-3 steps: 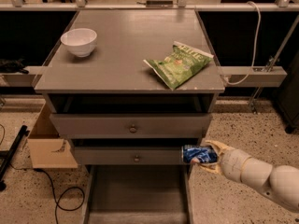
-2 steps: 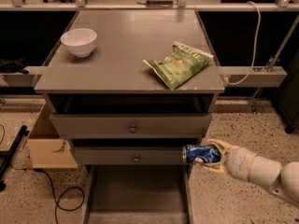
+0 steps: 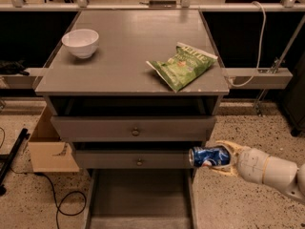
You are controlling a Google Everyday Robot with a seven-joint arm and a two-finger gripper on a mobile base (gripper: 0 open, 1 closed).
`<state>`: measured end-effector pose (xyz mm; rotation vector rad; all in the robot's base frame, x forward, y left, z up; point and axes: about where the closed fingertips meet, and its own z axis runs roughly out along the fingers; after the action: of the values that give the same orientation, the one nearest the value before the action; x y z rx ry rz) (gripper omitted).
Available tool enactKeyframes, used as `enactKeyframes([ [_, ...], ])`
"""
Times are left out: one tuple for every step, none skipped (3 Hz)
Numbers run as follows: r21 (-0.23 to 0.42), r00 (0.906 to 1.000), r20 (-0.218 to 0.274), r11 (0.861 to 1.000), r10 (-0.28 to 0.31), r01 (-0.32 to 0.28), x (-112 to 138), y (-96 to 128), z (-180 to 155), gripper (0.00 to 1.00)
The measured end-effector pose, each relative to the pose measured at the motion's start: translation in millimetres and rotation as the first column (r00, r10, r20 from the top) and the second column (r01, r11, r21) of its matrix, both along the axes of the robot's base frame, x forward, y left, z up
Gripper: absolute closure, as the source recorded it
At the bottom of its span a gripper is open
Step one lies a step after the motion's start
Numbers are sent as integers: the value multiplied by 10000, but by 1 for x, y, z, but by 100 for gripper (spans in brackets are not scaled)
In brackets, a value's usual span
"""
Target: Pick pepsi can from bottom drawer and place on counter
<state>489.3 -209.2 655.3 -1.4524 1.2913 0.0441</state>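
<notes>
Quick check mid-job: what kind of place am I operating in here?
Probably a lab or test workspace, not a home kitchen: a grey drawer cabinet stands on speckled floor, with loose cables and a cardboard box nearby. The gripper holds the pepsi can sideways beside the middle drawer.

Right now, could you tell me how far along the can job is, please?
Done: the blue metal pepsi can is out of the open grey bottom drawer. In hand: the gripper, right of the cabinet, holds it sideways. Left: setting it on the flat grey counter.
</notes>
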Motion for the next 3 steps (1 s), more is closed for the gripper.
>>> enactKeyframes([
  [-122, 10000, -13, 9999, 84, -84, 1, 3, 1, 100],
  [-124, 10000, -10, 9999, 85, -85, 1, 3, 1, 100],
  [-675, 9979, 566, 9973, 329, -290, 7, -2, 55, 100],
])
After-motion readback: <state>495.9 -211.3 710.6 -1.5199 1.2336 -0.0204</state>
